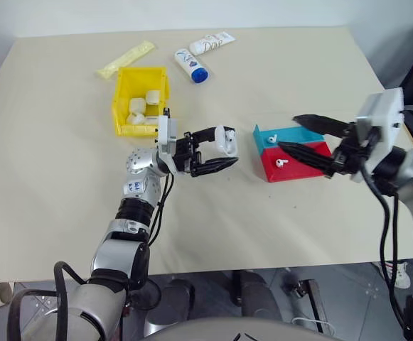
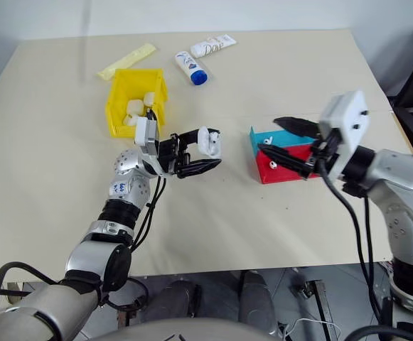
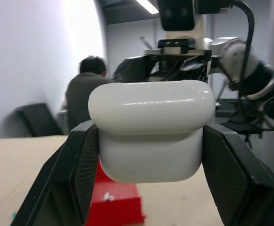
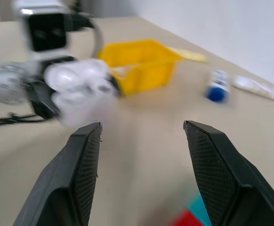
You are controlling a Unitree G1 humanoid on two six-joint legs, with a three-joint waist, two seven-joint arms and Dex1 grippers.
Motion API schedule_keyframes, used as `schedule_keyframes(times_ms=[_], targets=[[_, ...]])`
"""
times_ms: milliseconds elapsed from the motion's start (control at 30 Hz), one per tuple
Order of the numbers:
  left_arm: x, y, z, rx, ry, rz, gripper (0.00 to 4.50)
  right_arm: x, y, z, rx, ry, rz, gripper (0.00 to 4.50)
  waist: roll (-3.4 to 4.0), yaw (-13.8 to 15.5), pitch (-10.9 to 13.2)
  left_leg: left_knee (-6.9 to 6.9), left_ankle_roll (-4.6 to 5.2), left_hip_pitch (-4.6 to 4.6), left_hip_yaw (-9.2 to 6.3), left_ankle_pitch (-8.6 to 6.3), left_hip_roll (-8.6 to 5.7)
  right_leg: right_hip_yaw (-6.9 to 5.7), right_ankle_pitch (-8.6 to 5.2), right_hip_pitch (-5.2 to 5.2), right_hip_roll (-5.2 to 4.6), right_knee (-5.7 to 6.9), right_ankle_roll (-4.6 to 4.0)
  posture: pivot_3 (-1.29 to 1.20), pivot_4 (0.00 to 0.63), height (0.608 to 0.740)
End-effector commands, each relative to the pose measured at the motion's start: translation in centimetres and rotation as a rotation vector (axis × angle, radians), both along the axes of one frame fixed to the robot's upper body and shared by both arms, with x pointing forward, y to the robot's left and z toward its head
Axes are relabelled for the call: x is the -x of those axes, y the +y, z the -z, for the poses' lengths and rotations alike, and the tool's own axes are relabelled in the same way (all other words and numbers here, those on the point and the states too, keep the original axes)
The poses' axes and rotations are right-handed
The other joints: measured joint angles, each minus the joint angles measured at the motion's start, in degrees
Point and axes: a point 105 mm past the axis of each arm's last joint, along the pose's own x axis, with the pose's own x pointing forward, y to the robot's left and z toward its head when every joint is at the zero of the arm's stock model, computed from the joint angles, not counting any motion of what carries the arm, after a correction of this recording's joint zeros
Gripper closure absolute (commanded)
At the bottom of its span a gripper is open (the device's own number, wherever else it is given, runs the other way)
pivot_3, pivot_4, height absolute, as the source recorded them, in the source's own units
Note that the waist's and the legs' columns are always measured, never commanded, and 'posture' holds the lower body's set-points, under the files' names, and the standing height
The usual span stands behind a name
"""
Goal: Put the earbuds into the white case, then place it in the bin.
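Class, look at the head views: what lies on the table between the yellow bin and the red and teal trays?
Nothing rests on that stretch of table. Above it, the left pincer holds the white case, between the bin and the trays.

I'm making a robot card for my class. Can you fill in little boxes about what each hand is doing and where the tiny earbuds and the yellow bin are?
left hand: left gripper shut on the white case, held above the table
case lid: looks open
right hand: right gripper open, holding nothing, fingers over the trays
earbuds: one earbud in the teal tray, another earbud in the red tray
bin: yellow bin behind the left hand, with white things already inside
other things: two white tubes and a yellow packet at the far side
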Motion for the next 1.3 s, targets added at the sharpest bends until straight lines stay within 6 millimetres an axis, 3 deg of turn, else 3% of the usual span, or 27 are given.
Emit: schedule_keyframes(times_ms=[33, 133, 300, 567, 767, 1133, 1300], targets=[[-0.8, 1.0, -1.3, 0.01, -0.043, -0.055, 1.69, 1.2, -2.8, -0.5, -0.001, -0.03, 0.133, 1.59, -0.01, 0.4, 0.0, 0.0, 0.0, 0.0, 0.01, 0.0, 0.0, 0.01, 0.0, 0.0, 0.0, 0.0, 0.0, 0.0, 0.15, 0.74], [-1.4, 2.1, -1.4, -0.002, -0.042, -0.099, 1.69, 2.7, -5.7, 1.2, 0.005, 0.024, 0.264, 1.59, -0.01, 0.9, 0.0, 0.01, 0.0, 0.01, 0.04, 0.0, -0.01, 0.03, 0.0, -0.01, 0.0, 0.01, 0.01, 0.0, 0.15, 0.74], [-2.5, 3.6, -1.7, -0.017, -0.04, -0.165, 1.69, 5.0, -8.5, 2.9, 0.008, 0.078, 0.392, 1.59, -0.03, 1.0, 0.0, 0.01, 0.04, 0.07, 0.11, 0.02, -0.05, 0.12, 0.02, 0.03, -0.02, 0.0, 0.04, 0.0, 0.15, 0.74], [-3.0, 4.0, -2.2, -0.018, -0.052, -0.184, 1.69, 4.2, -7.8, 2.5, 0.023, 0.069, 0.367, 1.59, -0.04, 0.7, 0.0, -0.04, 0.05, 0.1, 0.15, 0.01, -0.02, 0.15, 0.03, 0.05, 0.01, 0.0, 0.05, 0.0, 0.15, 0.74], [-2.5, 3.8, -2.2, -0.011, -0.072, -0.182, 1.69, 1.3, -6.6, 2.0, 0.123, 0.098, 0.27, 1.59, -0.06, 0.6, 0.0, -0.02, 0.06, 0.09, 0.16, 0.01, -0.04, 0.15, 0.04, 0.04, -0.01, -0.03, 0.07, 0.0, 0.15, 0.74], [-0.8, 4.3, -1.2, -0.006, -0.072, -0.203, 1.69, -7.4, -5.7, 2.0, 0.429, 0.138, 0.107, 1.59, -0.01, -0.7, 0.1, -0.04, 0.06, 0.01, 0.11, 0.03, -0.02, 0.08, 0.04, -0.02, -0.02, -0.04, 0.07, 0.0, 0.15, 0.74], [-0.2, 4.5, -0.9, -0.003, -0.066, -0.224, 1.69, -9.5, -5.3, 2.3, 0.512, 0.151, 0.033, 1.59, 0.0, -0.8, 0.1, -0.06, 0.04, -0.01, 0.14, 0.02, -0.01, 0.08, 0.04, -0.07, 0.0, -0.06, 0.06, 0.0, 0.15, 0.74]])
